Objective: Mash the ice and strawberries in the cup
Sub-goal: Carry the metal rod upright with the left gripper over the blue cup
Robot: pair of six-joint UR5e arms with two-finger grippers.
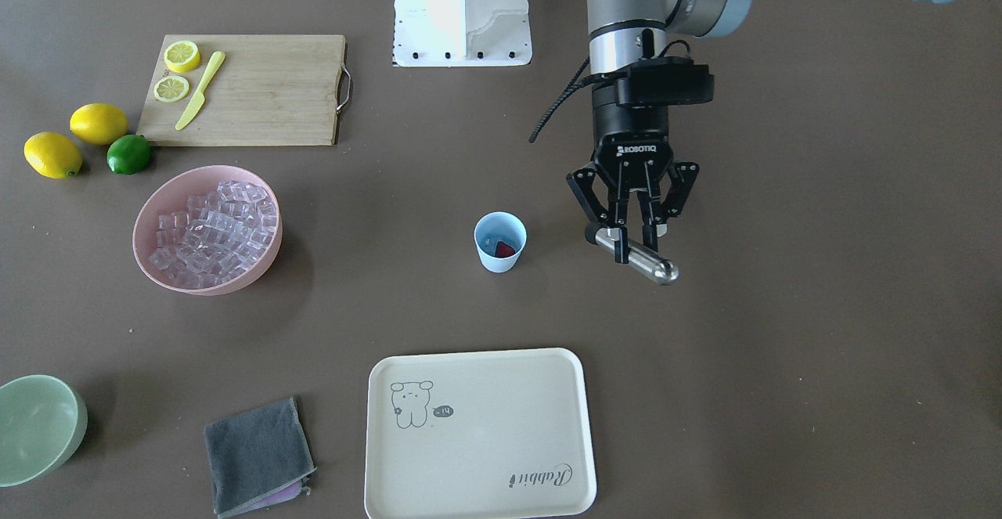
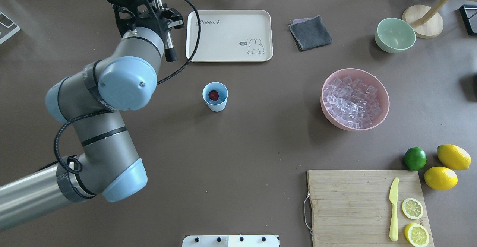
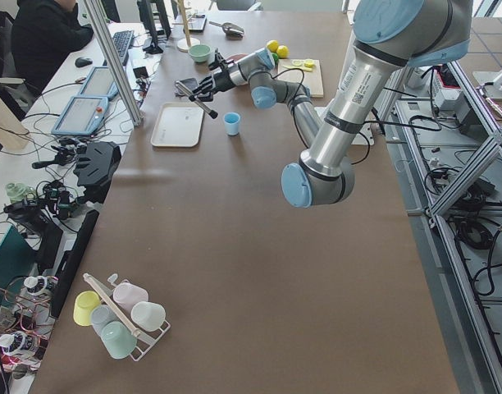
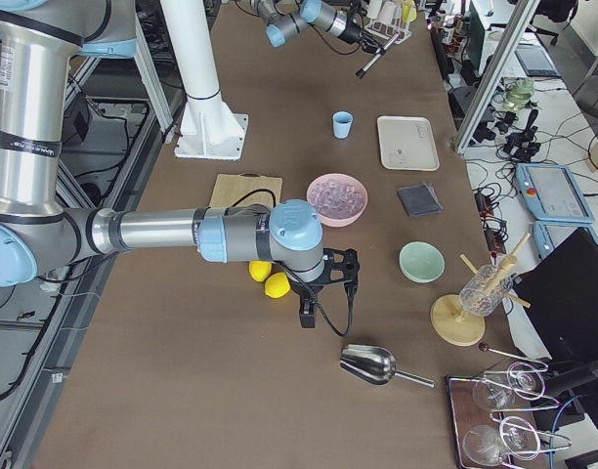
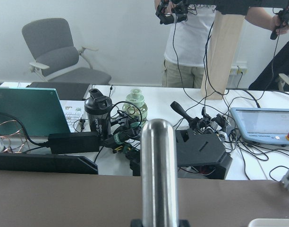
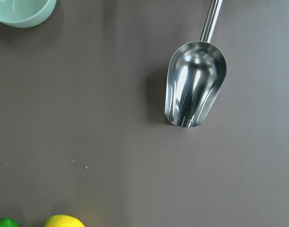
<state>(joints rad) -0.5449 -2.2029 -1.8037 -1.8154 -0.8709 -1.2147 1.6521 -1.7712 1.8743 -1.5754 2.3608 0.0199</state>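
- While clamping muddler [image 1: 656, 265] sideways in left gripper [image 1: 636, 248], risks toppling cup [image 1: 496, 265] on skewed plunge.
- Might fling strawberry [image 1: 506, 250] out.
- Right gripper's [image 4: 323, 293] open and empty.

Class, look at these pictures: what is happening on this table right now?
The left gripper holds a metal rod in the air beside the blue cup, not yet in it. A strawberry lies in the cup. Ice cubes lie in the pink bowl. The right arm hovers near a metal scoop lying on the table.
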